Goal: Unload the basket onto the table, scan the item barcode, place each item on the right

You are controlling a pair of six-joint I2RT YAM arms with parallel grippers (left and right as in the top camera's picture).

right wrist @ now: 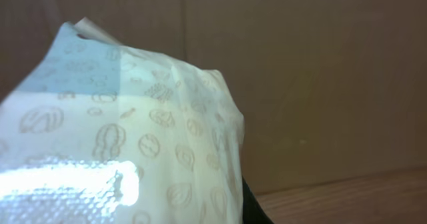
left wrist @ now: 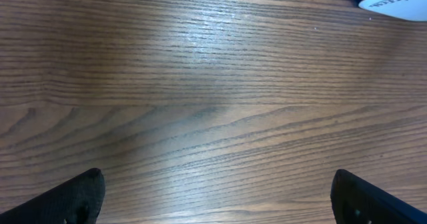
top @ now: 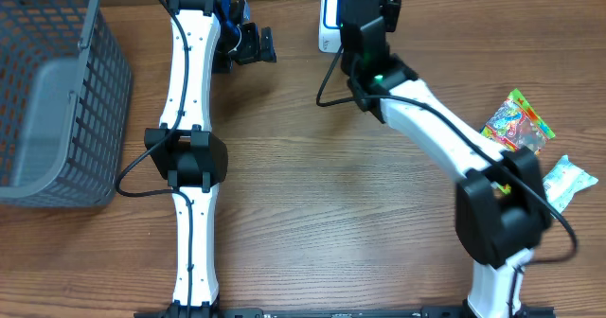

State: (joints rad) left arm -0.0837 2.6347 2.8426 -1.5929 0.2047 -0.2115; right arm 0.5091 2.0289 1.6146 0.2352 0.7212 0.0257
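- Right pincer (top: pixel 365 0) is clamped shut on a pale peanut-print packet (right wrist: pixel 133 151). It fills my right wrist view, held at the back of the counter (left wrist: pixel 200 84) by the white scanner (top: pixel 330 20).
- Left pincer (top: pixel 251 44) is wide open, empty, over bare wood.
- Packet looks light: thin glossy film, soft. I expect it to flop, crinkle and slip.
- Best hold is a sealed edge, leaving the printed face flat and uncovered. I can't see the barcode from here.

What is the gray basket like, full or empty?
Empty where visible: the basket shows only its bare gray floor inside; its left edge is out of frame.
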